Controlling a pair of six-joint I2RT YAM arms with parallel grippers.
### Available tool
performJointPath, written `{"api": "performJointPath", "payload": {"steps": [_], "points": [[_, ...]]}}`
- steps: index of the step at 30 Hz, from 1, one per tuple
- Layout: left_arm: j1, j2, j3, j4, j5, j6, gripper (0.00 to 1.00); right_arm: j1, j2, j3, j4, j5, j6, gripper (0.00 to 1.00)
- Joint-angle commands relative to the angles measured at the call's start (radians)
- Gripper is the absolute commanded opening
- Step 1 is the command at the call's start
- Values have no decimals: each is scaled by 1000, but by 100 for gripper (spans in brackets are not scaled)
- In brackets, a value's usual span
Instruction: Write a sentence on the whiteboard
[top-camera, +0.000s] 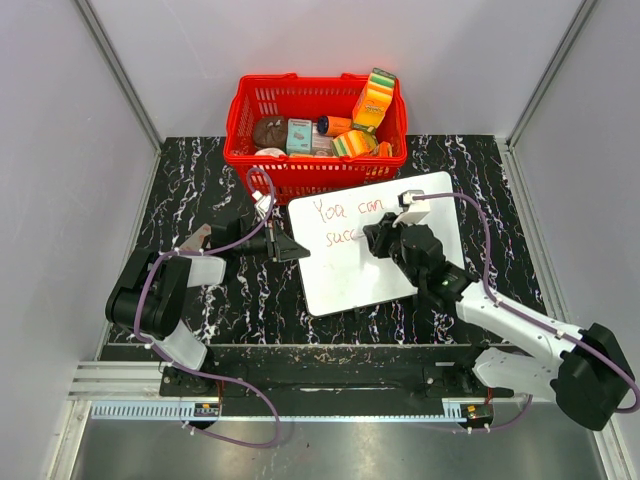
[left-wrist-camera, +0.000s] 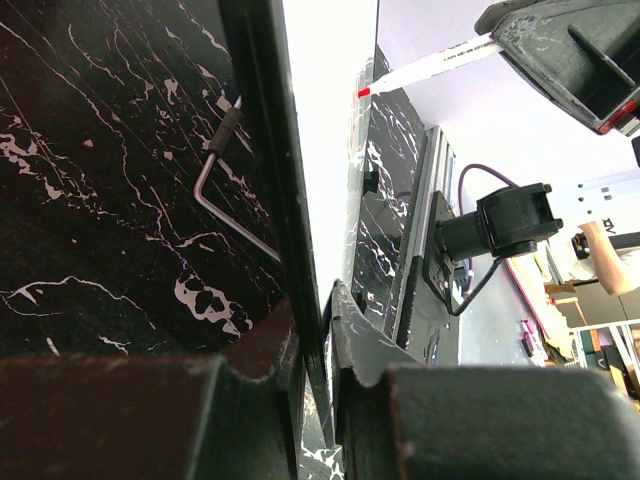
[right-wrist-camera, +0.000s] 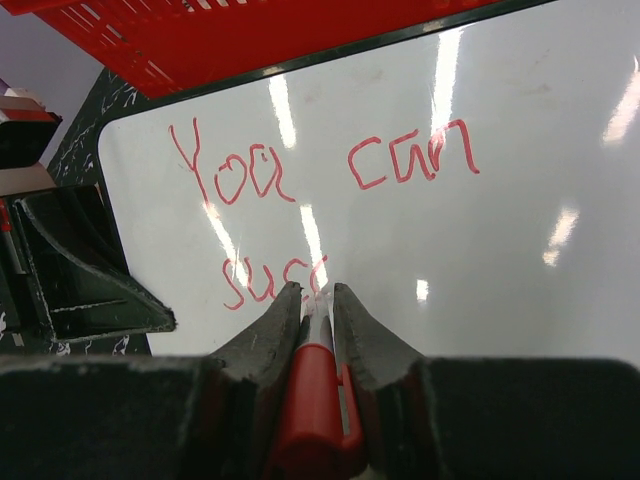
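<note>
Over the desk (top-camera: 200, 290), just before the red basket (top-camera: 315, 105), the whiteboard (top-camera: 350, 285) is held up at a tilt, my left jaws clamped on its left edge. The sentence (right-wrist-camera: 300, 190) reads "You can" with "succ" beneath, so I judge it about half written, the second line left to finish. My right jaws are clamped on the red marker (right-wrist-camera: 312, 400), tip at the last letter.

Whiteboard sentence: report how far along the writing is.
Done: "You can" fills the first line of the whiteboard, with "succ" begun beneath it. In hand: the right pincer is shut on the red marker, tip at the last letter, and the left pincer clamps the board's edge. Left: the second line looks unfinished, so probably the rest of that word.
</note>
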Motion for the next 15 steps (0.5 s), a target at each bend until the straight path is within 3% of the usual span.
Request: {"api": "performJointPath", "payload": {"steps": [1, 15], "points": [[-18, 4, 11, 49, -5, 84, 0, 6, -24, -14, -41, 14, -6, 0], [-18, 4, 12, 49, -5, 84, 0, 5, -63, 21, -18, 93, -22, 0]]}}
